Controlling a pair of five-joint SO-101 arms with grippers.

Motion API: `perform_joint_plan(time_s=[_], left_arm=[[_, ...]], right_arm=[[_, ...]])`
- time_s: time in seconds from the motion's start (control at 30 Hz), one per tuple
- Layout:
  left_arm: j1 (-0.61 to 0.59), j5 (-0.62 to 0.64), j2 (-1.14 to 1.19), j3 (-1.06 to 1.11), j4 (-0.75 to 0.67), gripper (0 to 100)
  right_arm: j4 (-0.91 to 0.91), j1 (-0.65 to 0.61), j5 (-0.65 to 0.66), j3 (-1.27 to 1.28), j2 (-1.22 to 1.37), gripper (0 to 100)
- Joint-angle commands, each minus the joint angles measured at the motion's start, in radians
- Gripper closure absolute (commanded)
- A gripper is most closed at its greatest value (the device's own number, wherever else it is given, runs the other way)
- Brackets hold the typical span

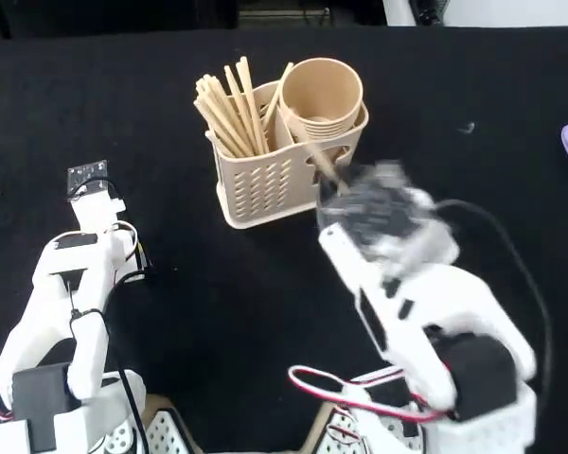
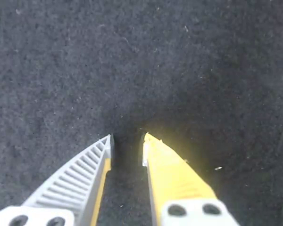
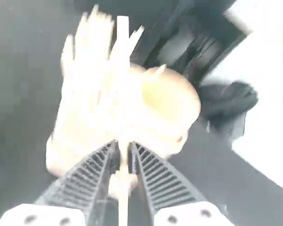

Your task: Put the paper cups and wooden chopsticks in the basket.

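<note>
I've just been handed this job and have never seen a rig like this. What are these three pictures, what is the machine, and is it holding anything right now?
The machine is a pair of small robot arms, side by side at a black table. The high view looks down from a fixed camera. The other two pictures come from a camera on each arm's wrist, looking along its pincer.

On the table stands a slotted basket. It holds a bundle of wooden chopsticks in one compartment and stacked paper cups in the other.

The right pincer is shut on one chopstick, whose far end is at the basket, beside the cups. The left pincer is slightly open and holds nothing. It is over bare table, well apart from the basket.
</note>
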Motion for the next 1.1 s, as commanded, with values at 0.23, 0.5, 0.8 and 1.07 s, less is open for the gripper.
perform_joint_plan(time_s=[0.23,0.5,0.8,1.07], left_arm=[[-0.005,-0.006,0.006,-0.022,-0.008,88],[-0.005,-0.008,0.006,-0.022,-0.008,88],[-0.005,-0.006,0.008,-0.022,-0.008,88],[-0.005,-0.006,0.008,-0.022,-0.008,88]], right_arm=[[-0.557,-0.172,-0.233,-0.087,0.251,98.7],[-0.822,-0.173,-0.233,-0.087,0.463,98.7],[-0.855,-0.17,-0.233,-0.081,0.615,98.7],[-0.798,-0.155,-0.233,-0.085,0.667,94.9]])
